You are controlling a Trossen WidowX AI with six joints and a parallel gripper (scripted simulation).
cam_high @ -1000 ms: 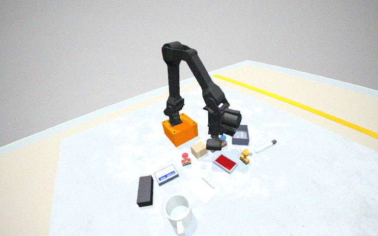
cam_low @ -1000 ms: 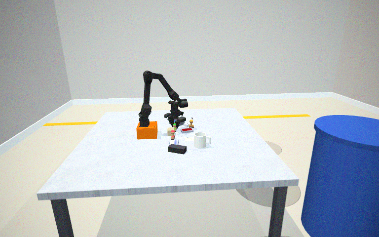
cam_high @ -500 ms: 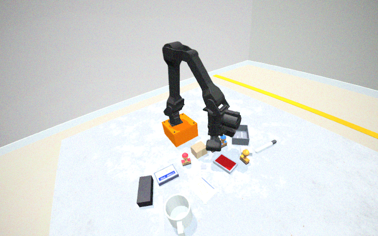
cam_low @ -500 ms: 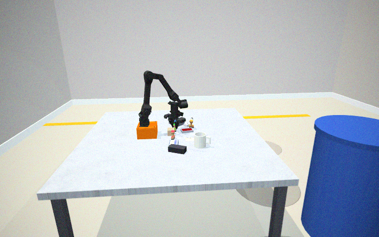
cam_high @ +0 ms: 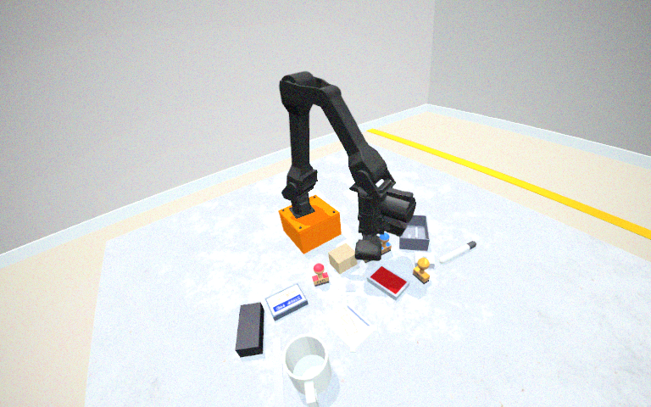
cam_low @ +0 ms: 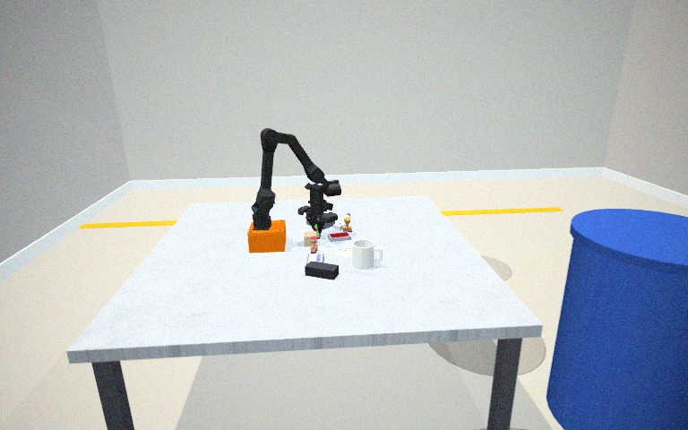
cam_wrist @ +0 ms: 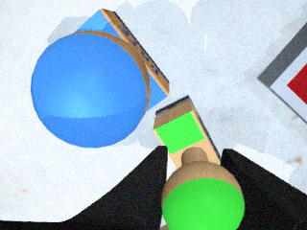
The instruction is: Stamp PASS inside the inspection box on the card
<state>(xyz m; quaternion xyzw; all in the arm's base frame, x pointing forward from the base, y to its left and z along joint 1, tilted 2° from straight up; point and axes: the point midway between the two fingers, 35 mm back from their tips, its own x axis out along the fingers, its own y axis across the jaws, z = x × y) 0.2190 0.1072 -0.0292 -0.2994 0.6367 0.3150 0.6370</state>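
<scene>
My gripper [cam_high: 368, 258] [cam_wrist: 194, 156] is low over the bench, shut on the green stamp [cam_wrist: 203, 203] [cam_low: 317, 231] below its round knob. The stamp looks upright, its wooden base at bench level; its lettering cannot be read, and the fingers hide most of it in the top view. The open red ink pad [cam_high: 387, 280] [cam_low: 339, 236] [cam_wrist: 299, 86] lies to the right of the gripper in the wrist view. The white card [cam_high: 353, 337] [cam_low: 345, 252] lies flat nearer the top camera, with a blue line on it; its box is too faint to make out.
The blue stamp [cam_high: 384, 237] [cam_wrist: 88, 91] stands close beside the green one. A wooden block [cam_high: 342, 258], red stamp [cam_high: 319, 270], yellow stamp [cam_high: 422, 264], grey tray [cam_high: 414, 242], marker [cam_high: 456, 253], closed pad tin [cam_high: 286, 301], black box [cam_high: 250, 328] and mug [cam_high: 307, 365] surround the area.
</scene>
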